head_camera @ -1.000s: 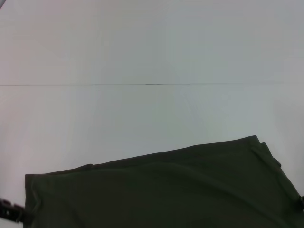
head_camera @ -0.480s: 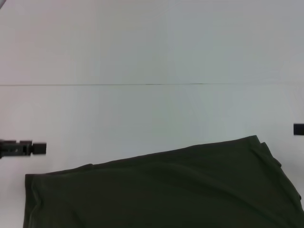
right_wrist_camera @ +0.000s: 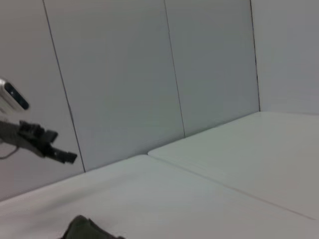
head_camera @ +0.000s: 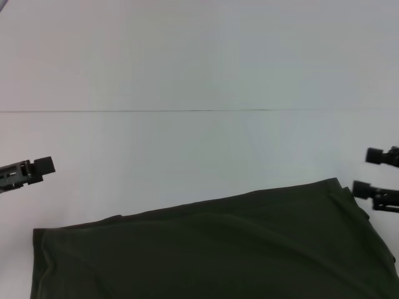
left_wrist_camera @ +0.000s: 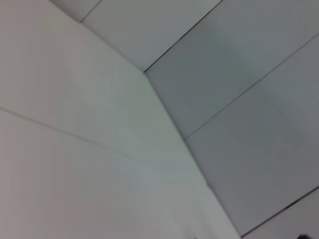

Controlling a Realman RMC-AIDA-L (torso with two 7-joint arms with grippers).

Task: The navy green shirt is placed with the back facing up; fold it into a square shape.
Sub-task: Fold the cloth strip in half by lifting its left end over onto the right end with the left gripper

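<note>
The navy green shirt [head_camera: 218,249] lies flat on the white table along the near edge, plain side up, its far edge slanting up to the right. No lettering shows. My left gripper [head_camera: 37,168] hovers at the left edge of the head view, above and clear of the shirt's left corner; it also shows in the right wrist view [right_wrist_camera: 47,144]. My right gripper [head_camera: 368,172] is open and empty, just beyond the shirt's far right corner. A corner of the shirt [right_wrist_camera: 84,230] shows in the right wrist view.
The white table [head_camera: 199,75] stretches far beyond the shirt, with a thin seam [head_camera: 187,111] across it. Grey panelled walls [right_wrist_camera: 124,74] stand behind the table. The left wrist view shows only table and wall.
Both grippers have come up into the head view at the sides and moved away from the near edge. The shirt has not moved.
</note>
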